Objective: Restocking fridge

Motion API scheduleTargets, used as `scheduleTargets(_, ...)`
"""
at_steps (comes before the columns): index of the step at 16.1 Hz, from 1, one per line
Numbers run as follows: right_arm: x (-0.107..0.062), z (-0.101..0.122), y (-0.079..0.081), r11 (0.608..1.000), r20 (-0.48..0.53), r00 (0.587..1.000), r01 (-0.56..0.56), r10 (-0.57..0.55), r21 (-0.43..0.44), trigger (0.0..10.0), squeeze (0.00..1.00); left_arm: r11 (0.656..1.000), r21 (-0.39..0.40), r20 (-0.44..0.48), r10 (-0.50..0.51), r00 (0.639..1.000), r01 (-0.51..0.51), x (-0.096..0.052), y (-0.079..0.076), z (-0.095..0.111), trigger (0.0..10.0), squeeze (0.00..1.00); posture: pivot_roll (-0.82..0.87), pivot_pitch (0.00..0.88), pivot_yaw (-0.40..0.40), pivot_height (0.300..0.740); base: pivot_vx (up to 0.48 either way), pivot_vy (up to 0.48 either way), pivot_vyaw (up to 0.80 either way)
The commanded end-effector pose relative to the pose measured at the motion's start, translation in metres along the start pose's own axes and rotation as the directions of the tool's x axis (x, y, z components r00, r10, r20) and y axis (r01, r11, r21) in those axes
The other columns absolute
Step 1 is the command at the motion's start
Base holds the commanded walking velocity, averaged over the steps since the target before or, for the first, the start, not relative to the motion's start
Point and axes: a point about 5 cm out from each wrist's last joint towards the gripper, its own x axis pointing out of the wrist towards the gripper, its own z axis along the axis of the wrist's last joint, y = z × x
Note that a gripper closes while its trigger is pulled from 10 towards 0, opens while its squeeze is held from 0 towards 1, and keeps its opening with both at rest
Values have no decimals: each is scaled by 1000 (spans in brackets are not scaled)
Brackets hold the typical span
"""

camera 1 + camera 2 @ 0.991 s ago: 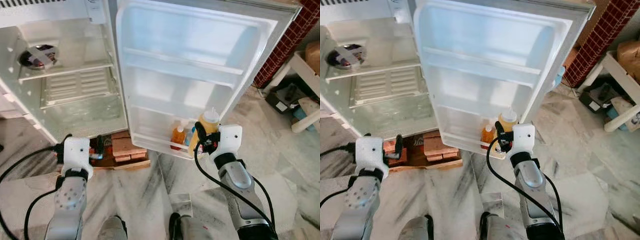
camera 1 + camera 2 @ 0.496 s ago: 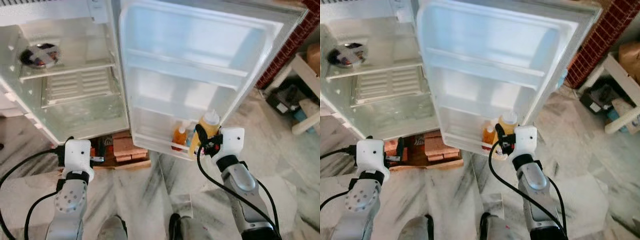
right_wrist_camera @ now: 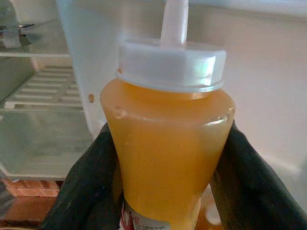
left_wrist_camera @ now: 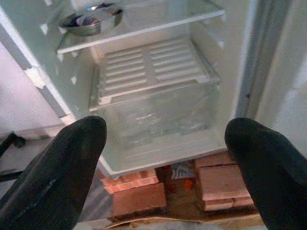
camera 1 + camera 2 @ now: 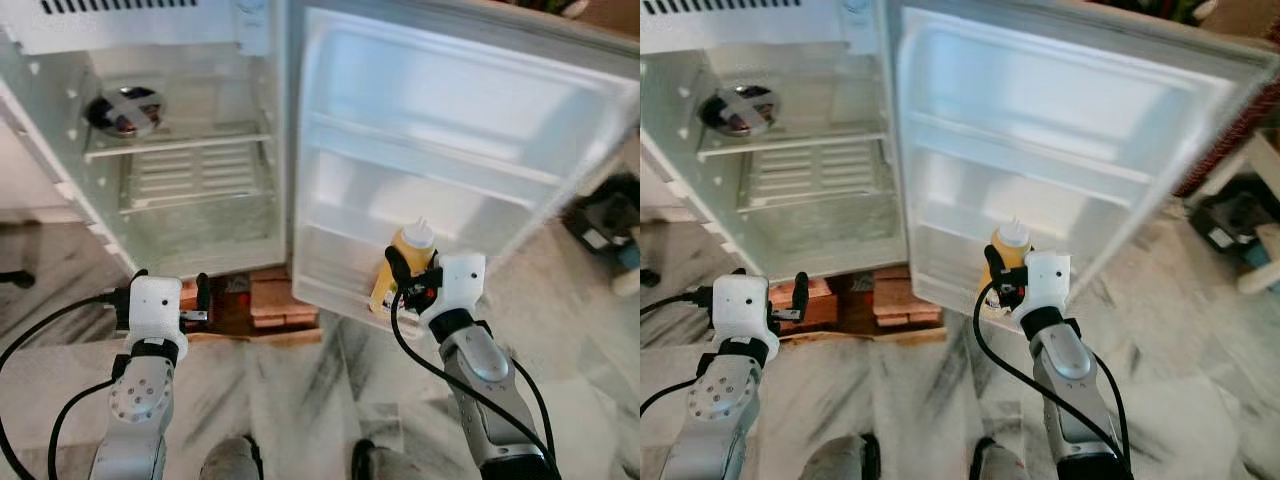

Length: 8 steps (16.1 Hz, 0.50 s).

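An open fridge stands on bricks above a marble floor, its wide white door swung out toward the robot. A wire shelf sits over a clear drawer inside, and a steel bowl rests on the upper shelf. The right gripper holds a bottle of orange sauce upright in front of the door's lowest rack, its fingers clenched on both sides of the bottle. The left gripper hovers low before the fridge's base, fingers spread wide and empty.
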Motion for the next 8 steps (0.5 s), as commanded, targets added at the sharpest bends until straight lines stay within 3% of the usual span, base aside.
scheduleTargets(1, -1, 4, -2, 1000, 9, 1000, 4, -4, -15, 10000, 0, 1000, 1, -7, -12, 1000, 12, -1, -2, -1, 10000, 0, 127, 175, -66, 740, 311, 262, 0)
scheduleTargets(4, -1, 4, -3, 1000, 9, 1000, 12, -12, -21, 10000, 0, 1000, 3, -2, -21, 1000, 21, 0, -3, 0, 10000, 0, 124, 178, -66, 740, 316, 247, 0)
scheduleTargets(8, -2, 3, -7, 999, 6, 999, 36, -36, -37, 10000, 0, 999, 4, -8, -36, 999, 36, 0, -6, 0, 10000, 0, 124, 180, -65, 740, 269, 0, 0)
